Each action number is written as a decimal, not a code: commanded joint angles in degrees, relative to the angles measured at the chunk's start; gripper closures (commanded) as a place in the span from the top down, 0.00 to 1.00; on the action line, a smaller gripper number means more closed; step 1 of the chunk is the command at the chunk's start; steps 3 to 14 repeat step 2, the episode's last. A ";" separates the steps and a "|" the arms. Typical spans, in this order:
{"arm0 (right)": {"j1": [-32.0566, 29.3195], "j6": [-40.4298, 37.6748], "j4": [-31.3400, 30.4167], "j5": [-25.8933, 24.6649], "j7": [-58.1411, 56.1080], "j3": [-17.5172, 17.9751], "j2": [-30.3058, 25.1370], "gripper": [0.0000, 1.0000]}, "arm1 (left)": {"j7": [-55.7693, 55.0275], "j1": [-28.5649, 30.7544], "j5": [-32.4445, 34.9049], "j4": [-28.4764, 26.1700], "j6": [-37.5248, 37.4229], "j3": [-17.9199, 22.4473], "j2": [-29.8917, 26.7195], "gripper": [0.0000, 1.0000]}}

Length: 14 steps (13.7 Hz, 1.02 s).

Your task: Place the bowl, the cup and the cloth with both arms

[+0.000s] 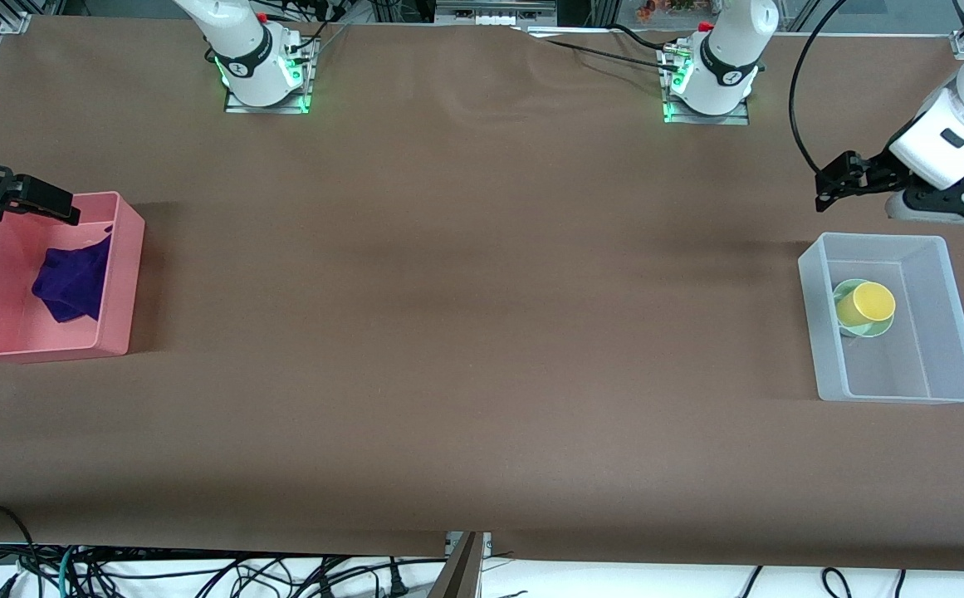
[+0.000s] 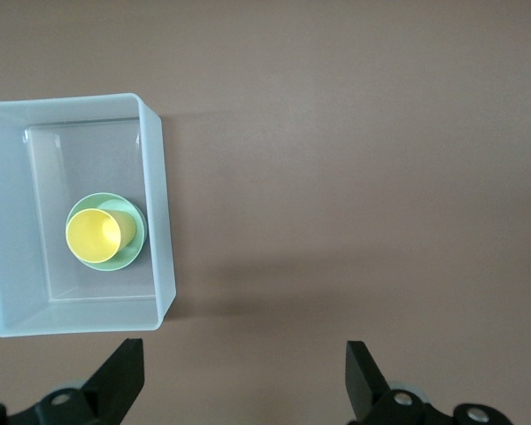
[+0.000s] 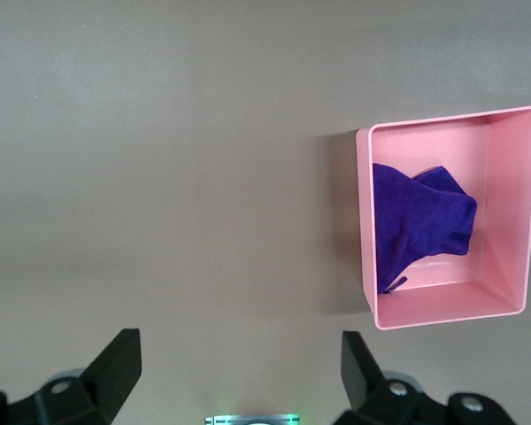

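Observation:
The yellow cup (image 1: 866, 302) stands inside the pale green bowl (image 1: 862, 330), both in a clear plastic bin (image 1: 938, 332) at the left arm's end of the table. They also show in the left wrist view: cup (image 2: 97, 233), bowl (image 2: 128, 252), bin (image 2: 155, 195). The purple cloth (image 1: 73, 282) lies bunched in a pink bin (image 1: 120, 282) at the right arm's end; the right wrist view shows the cloth (image 3: 416, 217) and bin (image 3: 442, 314). My left gripper (image 1: 824, 187) (image 2: 245, 354) is open and empty, raised beside the clear bin. My right gripper (image 1: 62, 209) (image 3: 239, 350) is open and empty, raised over the pink bin's edge.
The brown table cover (image 1: 482, 332) stretches between the two bins. The arm bases (image 1: 266, 75) (image 1: 710, 83) stand along the farthest edge from the front camera. Loose cables (image 1: 199, 573) hang below the nearest edge.

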 commanded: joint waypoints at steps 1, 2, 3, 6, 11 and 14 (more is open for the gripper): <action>-0.17 0.16 -0.27 0.32 -0.30 -0.11 -0.43 1.00 | 0.03 -1.36 -0.83 -1.31 1.21 1.34 -1.19 1.00; -0.17 0.16 -0.27 0.32 -0.30 -0.11 -0.43 1.00 | -0.05 -1.54 -0.92 -1.05 0.34 1.61 -1.19 1.00; -0.17 0.16 -0.27 0.32 -0.30 -0.11 -0.43 1.00 | -0.05 -1.54 -0.92 -1.05 0.34 1.61 -1.19 1.00; -0.17 0.16 -0.27 0.32 -0.30 -0.11 -0.43 1.00 | -0.05 -1.54 -0.92 -1.05 0.34 1.61 -1.19 1.00; -0.17 0.16 -0.27 0.32 -0.30 -0.11 -0.43 1.00 | -0.05 -1.54 -0.92 -1.05 0.34 1.61 -1.19 1.00; -0.17 0.16 -0.27 0.32 -0.30 -0.11 -0.43 1.00 | -0.05 -1.54 -0.92 -1.05 0.34 1.61 -1.19 1.00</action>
